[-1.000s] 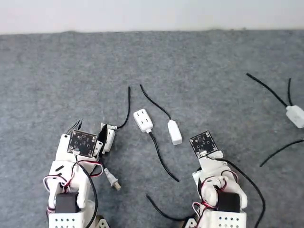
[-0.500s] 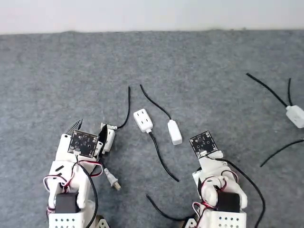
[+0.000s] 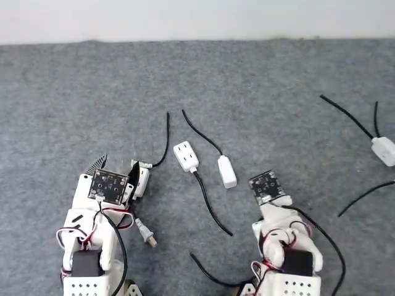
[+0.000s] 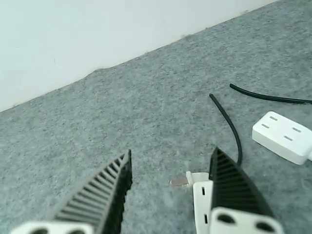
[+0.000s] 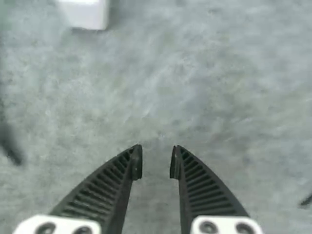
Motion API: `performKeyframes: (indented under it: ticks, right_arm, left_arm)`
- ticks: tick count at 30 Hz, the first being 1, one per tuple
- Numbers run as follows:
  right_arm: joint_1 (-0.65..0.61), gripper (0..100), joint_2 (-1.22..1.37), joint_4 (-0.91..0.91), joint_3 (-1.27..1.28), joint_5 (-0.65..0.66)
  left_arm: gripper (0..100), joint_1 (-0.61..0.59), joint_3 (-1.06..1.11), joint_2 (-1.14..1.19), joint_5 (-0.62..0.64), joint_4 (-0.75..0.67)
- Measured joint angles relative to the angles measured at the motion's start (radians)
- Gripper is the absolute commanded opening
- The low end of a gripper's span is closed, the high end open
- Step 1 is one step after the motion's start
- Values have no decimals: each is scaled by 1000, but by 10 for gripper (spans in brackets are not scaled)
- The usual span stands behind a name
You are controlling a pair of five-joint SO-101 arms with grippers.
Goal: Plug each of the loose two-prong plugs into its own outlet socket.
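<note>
While the left arm is hovering over the near left of the grey tabletop, the left fingers are standing wide apart and gripping nothing. A white plug is lying below them, nearer to one finger, with its metal prongs pointing across the gap. This looks like a stance for closing on the plug's body. Its black cord is curving away toward the far side. A second plug is lying loose near that arm's base, prongs outward. Just to the right, the white socket block is lying with its slots facing up and open, so no plug appears seated yet. Its own cord is trailing back toward the near edge. A slim white connector is lying just beside it. Further right, the right fingers are hanging over bare tabletop with only a narrow gap between them, holding nothing, starting to move. Well apart at the far right edge, another white block is lying among loose cords.
</note>
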Motion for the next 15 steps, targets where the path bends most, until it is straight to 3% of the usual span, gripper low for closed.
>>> performKeyframes:
  ticks: [7,12,15]
  right_arm:
    - [98,117,0,-25,-169,51]
    - [69,123,-3,55,-384,52]
    - [41,190,8,60,-448,38]
  left_arm:
    - [246,2,-5,0,0,38]
    - [246,2,-6,0,5,38]
    - [246,-38,-31,0,48,44]
